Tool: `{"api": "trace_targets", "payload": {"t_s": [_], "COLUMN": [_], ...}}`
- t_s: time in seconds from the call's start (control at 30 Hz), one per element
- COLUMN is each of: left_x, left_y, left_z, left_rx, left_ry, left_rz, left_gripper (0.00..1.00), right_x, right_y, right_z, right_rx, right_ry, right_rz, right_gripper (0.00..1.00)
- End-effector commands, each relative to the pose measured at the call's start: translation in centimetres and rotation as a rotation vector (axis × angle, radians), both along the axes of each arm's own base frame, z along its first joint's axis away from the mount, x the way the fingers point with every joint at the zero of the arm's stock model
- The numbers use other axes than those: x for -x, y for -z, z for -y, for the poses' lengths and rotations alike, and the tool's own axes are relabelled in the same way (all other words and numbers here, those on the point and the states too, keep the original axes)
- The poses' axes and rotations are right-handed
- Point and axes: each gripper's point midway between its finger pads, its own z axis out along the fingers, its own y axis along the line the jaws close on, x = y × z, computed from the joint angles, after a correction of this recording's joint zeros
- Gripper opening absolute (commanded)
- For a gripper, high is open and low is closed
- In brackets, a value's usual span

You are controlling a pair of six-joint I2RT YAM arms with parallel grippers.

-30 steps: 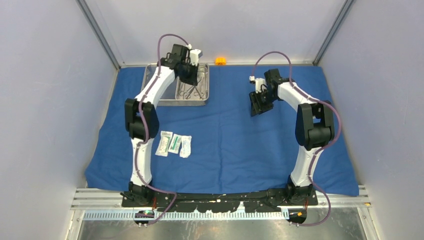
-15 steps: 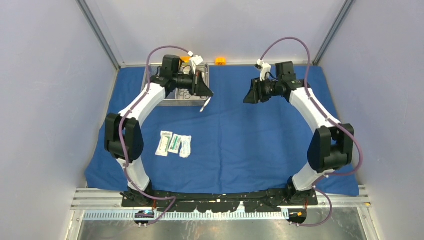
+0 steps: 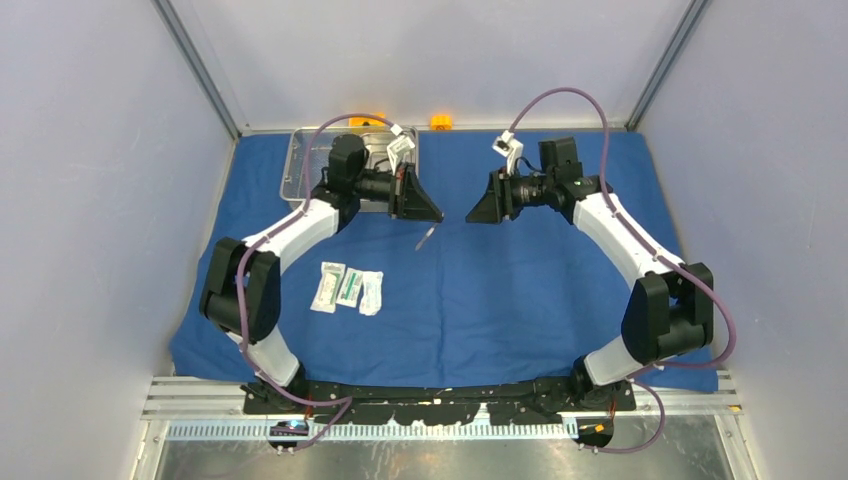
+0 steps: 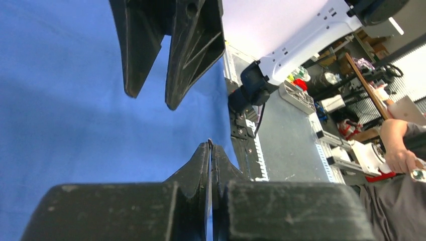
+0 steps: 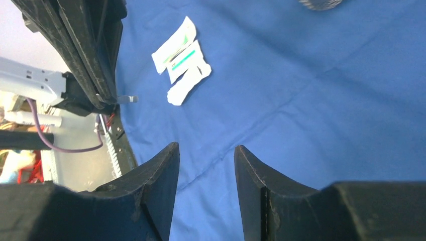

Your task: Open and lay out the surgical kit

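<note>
A thin steel instrument (image 3: 425, 237) is pinched in the tightly closed left gripper (image 3: 439, 217) above the blue cloth (image 3: 520, 290), its long axis slanting down and near-left. The right gripper (image 3: 470, 216), half-parted and empty, is pointed at it from just to the right.

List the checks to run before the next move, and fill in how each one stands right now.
1. Grip: the left gripper is shut on the thin steel instrument, which hangs below its tips: ok.
2. The right gripper is open and holds nothing: ok.
3. The two grippers face each other with a gap between them, above the blue cloth: ok.
4. The three packets lie flat, away from both grippers: ok.
5. Whether the instrument is scissors or forceps: cannot tell.
</note>
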Motion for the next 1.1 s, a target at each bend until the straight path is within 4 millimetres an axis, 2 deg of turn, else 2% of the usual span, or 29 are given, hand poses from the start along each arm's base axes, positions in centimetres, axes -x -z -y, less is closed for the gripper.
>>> {"api": "trace_targets", "payload": {"t_s": [0.0, 0.27, 0.43, 0.5, 0.63, 0.77, 0.83, 0.93, 1.07], "left_x": [1.5, 2.3, 0.9, -0.4, -1.8, -4.5, -4.9, -4.2, -2.2], "left_y": [-3.9, -3.5, -2.9, -1.3, 3.5, 5.9, 7.5, 10.0, 11.8], "left_z": [0.0, 0.4, 0.9, 1.2, 1.6, 0.6, -0.1, -1.2, -1.5], "left_rx": [0.114, 0.126, 0.105, 0.013, -0.397, -0.565, -0.645, -0.800, -0.929], "left_ry": [0.073, 0.103, 0.032, -0.059, -0.193, -0.438, -0.543, -0.670, -0.780], "left_rz": [0.135, 0.131, 0.115, 0.121, 0.260, 0.281, 0.259, 0.218, 0.147], "left_gripper": [0.00, 0.00, 0.00, 0.00, 0.00, 0.00, 0.00, 0.00, 0.00], "right_x": [1.1, 0.9, 0.2, 0.1, -0.3, -0.9, -1.2, -1.6, -1.9], "right_y": [-1.4, -0.6, 0.0, 0.2, 0.6, 1.0, 1.2, 1.5, 2.2], "right_z": [-1.4, -0.5, 0.3, 0.5, 1.0, 1.8, 2.4, 3.4, 5.3], "right_rx": [-0.031, 0.042, 0.105, 0.123, 0.156, 0.201, 0.235, 0.284, 0.354], "right_ry": [-0.054, -0.041, 0.000, 0.009, 0.029, 0.073, 0.108, 0.154, 0.222], "right_rz": [0.051, 0.094, 0.121, 0.124, 0.130, 0.147, 0.159, 0.180, 0.200], "right_gripper": [0.49, 0.49, 0.49, 0.49, 0.48, 0.48, 0.48, 0.48, 0.47]}}
